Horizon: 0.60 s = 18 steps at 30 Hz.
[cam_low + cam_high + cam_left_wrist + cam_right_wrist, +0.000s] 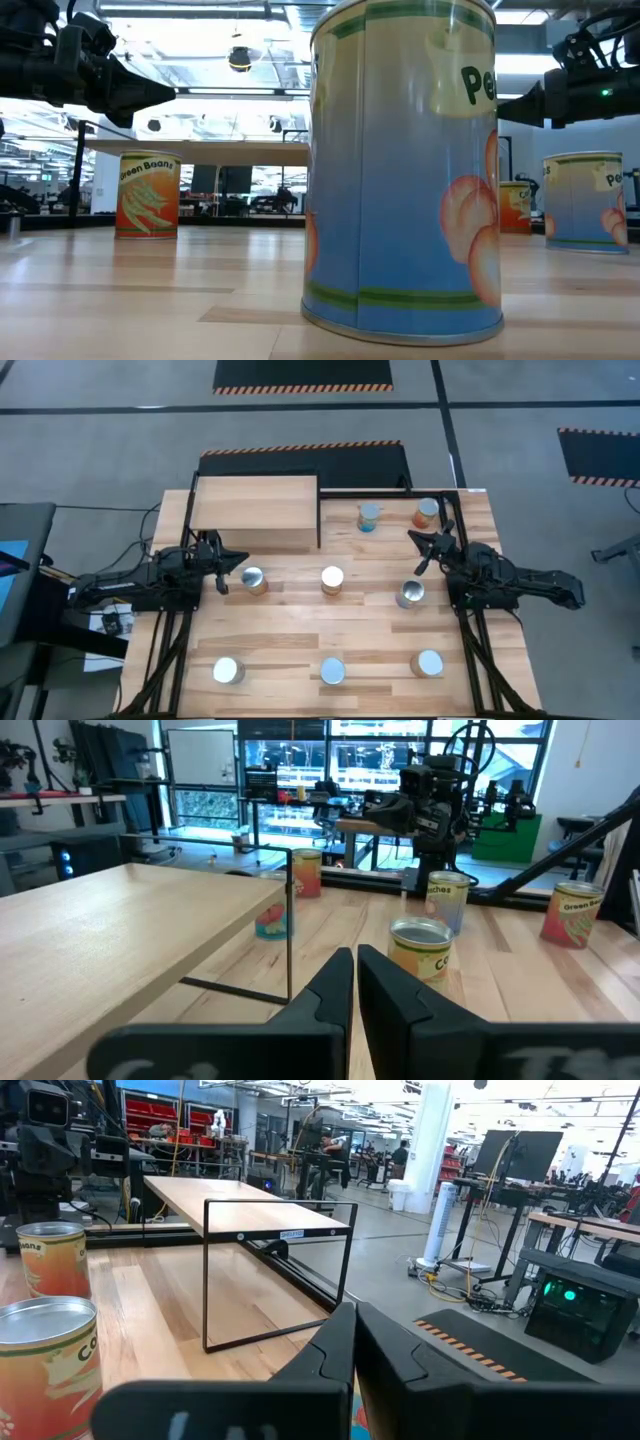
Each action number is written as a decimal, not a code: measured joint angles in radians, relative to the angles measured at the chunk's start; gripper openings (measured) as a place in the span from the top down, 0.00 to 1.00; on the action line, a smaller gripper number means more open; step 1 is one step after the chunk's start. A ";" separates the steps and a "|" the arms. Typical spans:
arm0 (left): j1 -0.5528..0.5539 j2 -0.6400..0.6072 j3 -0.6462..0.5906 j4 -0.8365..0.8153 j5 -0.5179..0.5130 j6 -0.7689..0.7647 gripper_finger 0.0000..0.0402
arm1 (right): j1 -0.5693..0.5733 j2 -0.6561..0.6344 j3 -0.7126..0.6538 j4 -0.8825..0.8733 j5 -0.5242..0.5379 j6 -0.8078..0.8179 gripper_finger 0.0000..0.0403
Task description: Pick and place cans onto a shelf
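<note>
Eight cans stand upright on their bases on the plank table: two at the far right point(370, 517) point(427, 512), three across the middle point(254, 580) point(332, 579) point(410, 593), and three along the near edge point(228, 671) point(332, 672) point(428, 663). The light-wood shelf point(255, 510) stands at the far left with nothing on its top. My left gripper point(240, 561) is shut and empty beside the shelf's near edge, just beyond the middle-left can; its fingers also show in the left wrist view point(355, 965). My right gripper point(414, 539) is shut and empty between the far-right cans and the middle-right can; it also shows in the right wrist view point(355, 1320).
The shelf's black frame point(275, 1260) stands on the table. In the low view a blue-labelled can point(405, 170) fills the foreground, with an orange green-beans can point(148, 193) behind it at the left. A monitor point(15, 565) and cables lie off the table's left edge.
</note>
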 joint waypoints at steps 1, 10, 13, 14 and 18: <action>0.000 0.000 0.000 0.000 0.000 0.000 0.98 | 0.000 0.000 0.000 0.000 0.000 0.000 0.92; 0.000 0.000 -0.001 0.013 -0.002 0.000 0.98 | 0.000 0.000 0.000 0.035 -0.004 0.072 0.92; 0.000 0.000 -0.001 0.020 -0.002 0.000 0.98 | 0.002 -0.001 0.000 0.072 -0.018 0.222 0.92; 0.000 0.000 -0.001 0.018 -0.002 0.000 0.98 | 0.002 -0.001 0.000 0.087 -0.019 0.253 0.92; 0.000 0.000 -0.001 0.003 -0.002 0.000 0.98 | -0.002 -0.001 0.000 0.159 -0.015 0.241 0.92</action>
